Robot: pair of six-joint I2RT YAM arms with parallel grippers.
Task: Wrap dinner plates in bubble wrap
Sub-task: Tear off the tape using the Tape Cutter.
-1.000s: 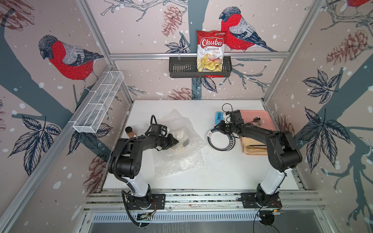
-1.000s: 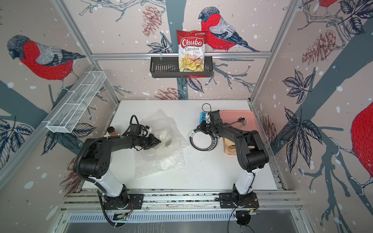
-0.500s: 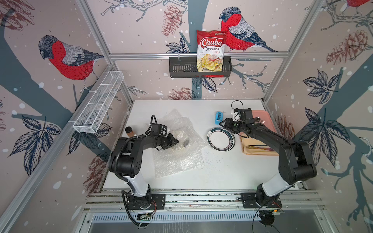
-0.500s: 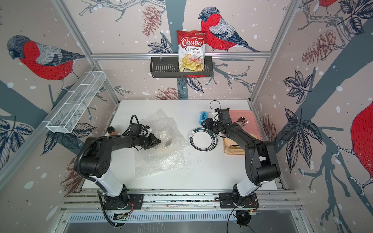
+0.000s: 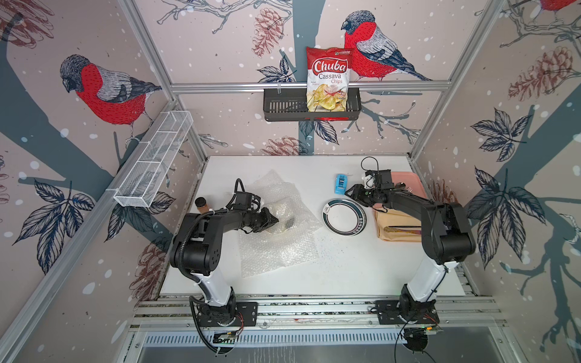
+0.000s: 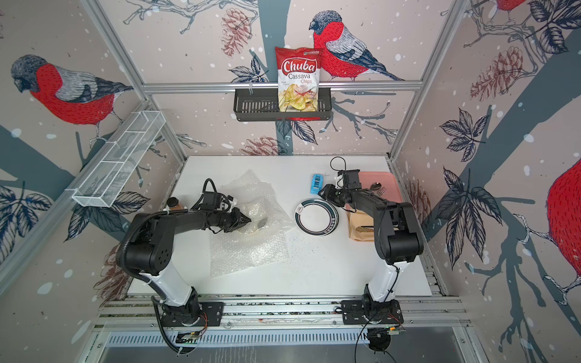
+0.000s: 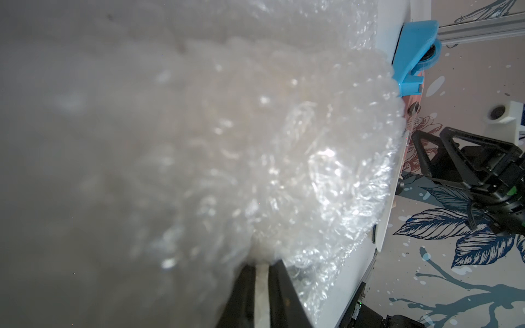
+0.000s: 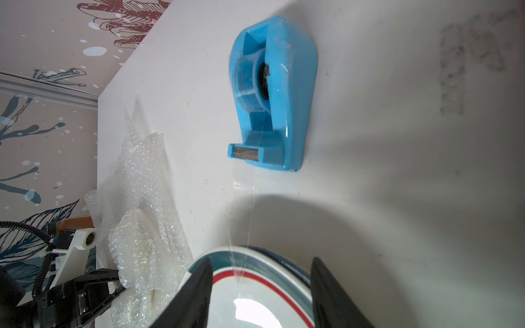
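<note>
Plate wrapping: one part-covered, one bare.
Left of centre, left gripper [image 5: 274, 220] pinches clear crinkly bubble wrap [image 5: 279, 248]; right gripper [image 5: 349, 191] gapes empty over bare dark-rimmed cream ceramic plate [image 5: 344, 217].

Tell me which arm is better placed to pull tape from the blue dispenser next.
Right. The right gripper is open beside the tape dispenser; the left gripper is shut on the bubble wrap.

- I see a white table [image 5: 345, 270].
- Crumpled bubble wrap [image 5: 283, 248] lies left of centre.
- A bare dark-rimmed plate [image 5: 344, 217] sits just beside it.
- A blue tape dispenser [image 5: 340, 184] sits behind the plate.
- A pink tray [image 5: 408, 179] and a tan bundle [image 5: 396, 226] are at the right edge.
- A small brown cylinder [image 5: 201, 202] stands at the left edge.
</note>
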